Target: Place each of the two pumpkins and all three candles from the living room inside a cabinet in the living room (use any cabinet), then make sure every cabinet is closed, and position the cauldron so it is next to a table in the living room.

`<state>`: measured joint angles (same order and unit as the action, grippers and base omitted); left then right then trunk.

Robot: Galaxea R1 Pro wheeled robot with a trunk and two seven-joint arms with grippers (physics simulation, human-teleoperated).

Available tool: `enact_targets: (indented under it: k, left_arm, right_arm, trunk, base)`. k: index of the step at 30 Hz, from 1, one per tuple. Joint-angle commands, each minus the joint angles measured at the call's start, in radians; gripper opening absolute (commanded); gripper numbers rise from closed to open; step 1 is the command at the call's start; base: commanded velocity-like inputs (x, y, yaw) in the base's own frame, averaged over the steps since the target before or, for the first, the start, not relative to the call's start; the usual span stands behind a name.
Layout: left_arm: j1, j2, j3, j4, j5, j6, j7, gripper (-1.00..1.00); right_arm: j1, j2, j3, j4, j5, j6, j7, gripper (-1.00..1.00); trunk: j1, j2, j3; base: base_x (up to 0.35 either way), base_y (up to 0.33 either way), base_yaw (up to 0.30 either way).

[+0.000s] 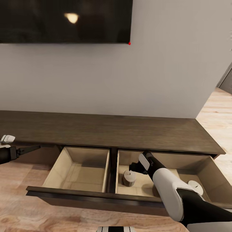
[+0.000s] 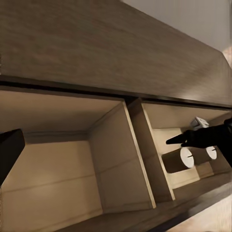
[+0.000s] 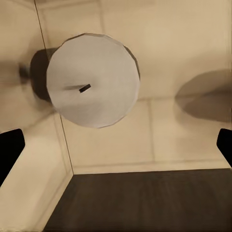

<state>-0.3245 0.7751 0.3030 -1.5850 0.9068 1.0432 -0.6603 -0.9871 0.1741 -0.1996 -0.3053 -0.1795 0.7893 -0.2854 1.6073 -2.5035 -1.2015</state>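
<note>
The long dark-brown cabinet (image 1: 112, 129) stands against the wall with its wide drawer (image 1: 80, 195) pulled out, showing two pale compartments. The left compartment is bare. One candle (image 1: 129, 179) (image 2: 178, 159) (image 3: 92, 79) stands in the right compartment near the divider. A second candle (image 1: 194, 187) (image 2: 211, 152) sits further right, partly behind my right arm. My right gripper (image 1: 133, 167) (image 2: 176, 140) (image 3: 116, 147) hangs open just above the first candle, apart from it. My left gripper (image 1: 33, 149) is open in front of the cabinet's left end, and one finger (image 2: 9, 152) shows in the left wrist view. No pumpkins or cauldron are in view.
A dark television (image 1: 64, 19) hangs on the grey wall above the cabinet. Wooden floor (image 1: 29, 209) lies in front of the drawer and past the cabinet's right end (image 1: 216, 112). The pulled-out drawer front juts toward my base.
</note>
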Motion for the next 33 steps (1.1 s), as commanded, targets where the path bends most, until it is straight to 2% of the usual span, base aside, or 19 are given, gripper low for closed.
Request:
enact_targets:
  k: [1, 16, 33]
  left_arm:
    - [-0.001, 0.0, 0.001, 0.001, -0.005, 0.004, -0.006, 1.0]
    - [-0.001, 0.001, 0.001, 0.003, -0.006, 0.004, -0.005, 1.0]
    - [-0.001, 0.0, 0.001, 0.002, -0.006, 0.004, -0.004, 1.0]
  right_arm:
    - [0.0, 0.0, -0.001, 0.007, -0.011, 0.002, -0.01, 1.0]
    - [0.001, 0.0, -0.002, 0.032, -0.011, 0.003, -0.017, 1.0]
    - [0.001, 0.0, -0.003, 0.034, -0.009, -0.006, -0.015, 1.0]
  trunk:
    - [-0.001, 0.0, 0.003]
    - [-0.007, 0.004, 0.061]
    - [-0.073, 0.123, 0.114]
  base:
    - [0.0, 0.0, 0.0]
    - [-0.077, 0.0, 0.0]
    - [-0.002, 0.0, 0.0]
